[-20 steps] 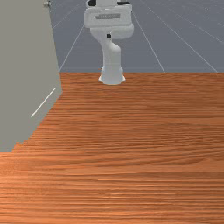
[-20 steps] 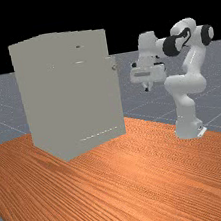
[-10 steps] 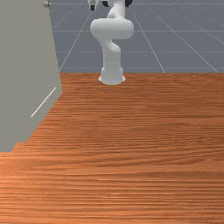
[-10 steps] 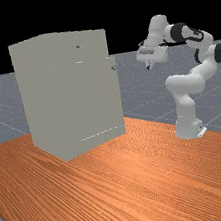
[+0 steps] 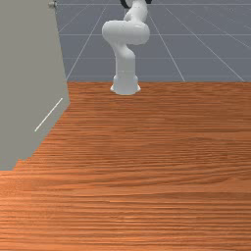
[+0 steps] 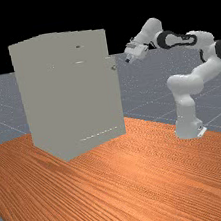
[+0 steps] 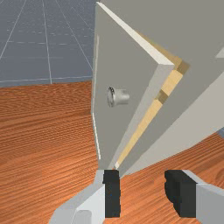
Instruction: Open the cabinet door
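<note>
My hand (image 6: 128, 60) is up in mid-air, wide open, fingers apart, on the far view's right of the cabinet (image 6: 70, 98). Out past the fingertips, well clear of 'em, there's the knob (image 7: 119, 96) on the door (image 7: 124, 61)! Door's ajar, w/ a tan strip (image 7: 147, 118) along the gap. Cab.'s standing on the wood surface (image 6: 143, 178), my arm's base (image 6: 188, 125) there too.

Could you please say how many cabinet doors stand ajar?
1: the door with the knob, on the side of the cabinet facing the arm; others may be hidden.
</note>
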Controlling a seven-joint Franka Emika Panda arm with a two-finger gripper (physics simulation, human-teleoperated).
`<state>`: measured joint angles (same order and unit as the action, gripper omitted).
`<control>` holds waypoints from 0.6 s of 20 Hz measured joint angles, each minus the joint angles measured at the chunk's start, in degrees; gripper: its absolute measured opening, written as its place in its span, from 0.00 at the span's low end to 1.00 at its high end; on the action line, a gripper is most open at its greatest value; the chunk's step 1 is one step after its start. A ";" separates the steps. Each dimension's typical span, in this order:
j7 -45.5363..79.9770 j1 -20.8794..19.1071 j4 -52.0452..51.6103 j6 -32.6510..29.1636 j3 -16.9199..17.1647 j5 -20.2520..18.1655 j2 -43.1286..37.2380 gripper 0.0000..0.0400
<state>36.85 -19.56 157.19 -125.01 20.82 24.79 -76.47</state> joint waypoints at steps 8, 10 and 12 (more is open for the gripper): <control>3.54 1.75 2.22 -23.33 3.86 3.01 3.11 0.99; 4.24 1.99 3.50 -27.71 4.21 3.79 4.86 1.00; 5.38 1.99 4.06 -33.66 4.73 4.89 9.46 1.00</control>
<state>42.23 -17.56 161.25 -158.67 25.55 29.67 -67.01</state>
